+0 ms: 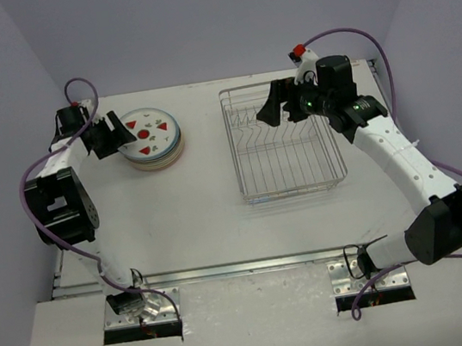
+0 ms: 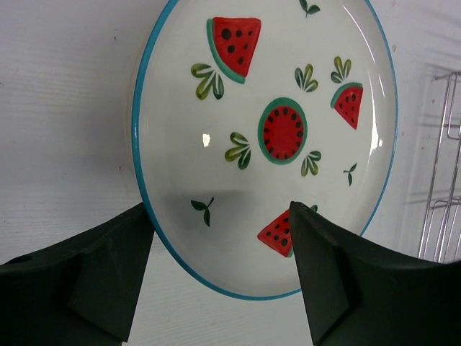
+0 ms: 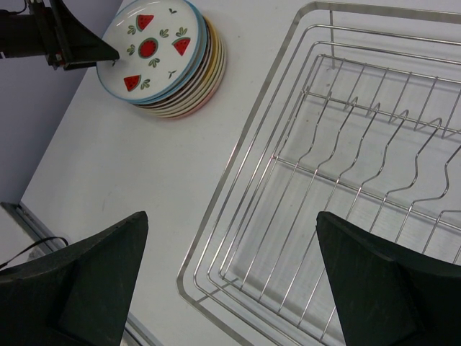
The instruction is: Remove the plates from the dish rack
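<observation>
1. Silver wire dish rack sits right of the plates, which are stacked on the white table.
2. Your left gripper is released, jaws parted at the watermelon plate on top.
3. Your right gripper hangs spread wide over the rack.

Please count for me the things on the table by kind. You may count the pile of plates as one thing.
stack of plates: 1 (the plates under the watermelon one cannot be counted exactly)
dish rack: 1, with no plate in it
grippers: 2, the left gripper and the right gripper, both open
Total: 4
</observation>
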`<state>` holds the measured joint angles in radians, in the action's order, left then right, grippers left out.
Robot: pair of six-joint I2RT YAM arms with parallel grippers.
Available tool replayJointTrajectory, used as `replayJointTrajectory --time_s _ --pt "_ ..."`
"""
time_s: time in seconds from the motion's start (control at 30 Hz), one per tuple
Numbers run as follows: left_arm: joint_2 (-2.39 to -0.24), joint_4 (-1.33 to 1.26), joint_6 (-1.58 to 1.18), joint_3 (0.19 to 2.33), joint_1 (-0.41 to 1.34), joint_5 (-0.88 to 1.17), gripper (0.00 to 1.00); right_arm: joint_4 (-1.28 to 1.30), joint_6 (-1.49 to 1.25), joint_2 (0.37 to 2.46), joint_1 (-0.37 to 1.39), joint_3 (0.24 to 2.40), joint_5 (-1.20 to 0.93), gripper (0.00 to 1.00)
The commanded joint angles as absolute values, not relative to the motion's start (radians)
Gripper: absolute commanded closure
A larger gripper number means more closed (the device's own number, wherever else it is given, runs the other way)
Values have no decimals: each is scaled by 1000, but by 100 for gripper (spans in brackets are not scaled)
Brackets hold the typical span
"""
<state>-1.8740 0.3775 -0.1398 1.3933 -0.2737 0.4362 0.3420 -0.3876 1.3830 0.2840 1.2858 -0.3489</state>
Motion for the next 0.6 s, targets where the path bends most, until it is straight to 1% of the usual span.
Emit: replayJointTrajectory --time_s 0.0,0.27,0.4,0.43,0.47,0.53,0.57 --pt "-1865 331 -137 1428 -265 489 28 319 -370 1359 286 1286 -347 1" --pt "-1847 360 -86 1440 -232 448 27 324 -370 1366 285 1292 -344 1" --pt "-1829 413 -64 1463 -233 374 27 338 -343 1351 285 1305 -318 1" --pt "-1816 427 -55 1465 -236 363 22 346 -330 1346 284 1309 -304 1" --pt "-1794 444 -45 1465 -241 352 14 360 -311 1338 285 1317 -280 1" --pt "-1750 466 -15 1453 -252 369 0 405 -275 1324 285 1329 -219 1" --pt "-1719 474 -8 1441 -258 377 0 429 -254 1316 285 1338 -173 1"
